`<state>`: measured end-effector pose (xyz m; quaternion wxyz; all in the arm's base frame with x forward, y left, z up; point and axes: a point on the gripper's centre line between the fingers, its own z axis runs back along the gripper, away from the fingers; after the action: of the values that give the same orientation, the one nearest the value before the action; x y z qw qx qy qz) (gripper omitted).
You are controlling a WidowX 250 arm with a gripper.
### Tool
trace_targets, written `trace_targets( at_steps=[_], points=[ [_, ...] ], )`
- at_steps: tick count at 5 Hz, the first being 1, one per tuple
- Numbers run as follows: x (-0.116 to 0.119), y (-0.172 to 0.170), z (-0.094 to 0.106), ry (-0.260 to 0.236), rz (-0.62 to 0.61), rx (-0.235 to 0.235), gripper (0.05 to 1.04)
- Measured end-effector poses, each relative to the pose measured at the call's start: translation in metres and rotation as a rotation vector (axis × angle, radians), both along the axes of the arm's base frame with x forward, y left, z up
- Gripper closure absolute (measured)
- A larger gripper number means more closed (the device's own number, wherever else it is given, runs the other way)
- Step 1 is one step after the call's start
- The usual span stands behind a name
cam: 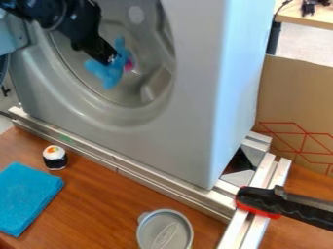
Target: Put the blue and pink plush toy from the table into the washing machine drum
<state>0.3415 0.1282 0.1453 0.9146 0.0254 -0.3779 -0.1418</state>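
Tool point(110, 59) and arm come in from 11 o'clock in the camera view, and I have the tip inside the round opening point(151, 93) of a grey washing machine point(195, 121). The tip is against a soft blue toy point(107, 74), whose blue parts spread above and below it. I cannot tell whether the tool is gripping the toy or only touching it. The toy is within the opening, towards 11 o'clock from the middle of my view, and a small pink patch point(129, 64) shows just at its 3 o'clock side.

At 10 o'clock, at the edge of my view, I see part of the machine's door point(9, 34). Metal rails point(139, 172) run along the foot of the machine, over the brown wooden table point(98, 204). At 8 o'clock on the table a toy sushi roll point(55, 158) stands upright, white on top with an orange spot and a dark band round it. Near it, also at 8 o'clock but closer to my view's lower left corner, lies a folded blue cloth point(26, 197). At 6 o'clock there is a round container point(166, 231) with a greyish lid. Between 4 and 5 o'clock a black and red clamp point(263, 202) lies across the rails. Brown cardboard point(292, 102) with red lines stands at 3 o'clock.
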Motion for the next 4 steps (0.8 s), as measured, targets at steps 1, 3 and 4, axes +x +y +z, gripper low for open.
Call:
trace_targets(
  at_steps=[1,3,4],
  points=[
    [0.022,0.014,-0.011,0.033,0.001,-0.008,0.966],
    [0.027,0.002,-0.030,0.113,-0.025,-0.025,0.721],
    [0.015,-0.004,-0.010,0.090,-0.018,0.004,0.393]
  ],
)
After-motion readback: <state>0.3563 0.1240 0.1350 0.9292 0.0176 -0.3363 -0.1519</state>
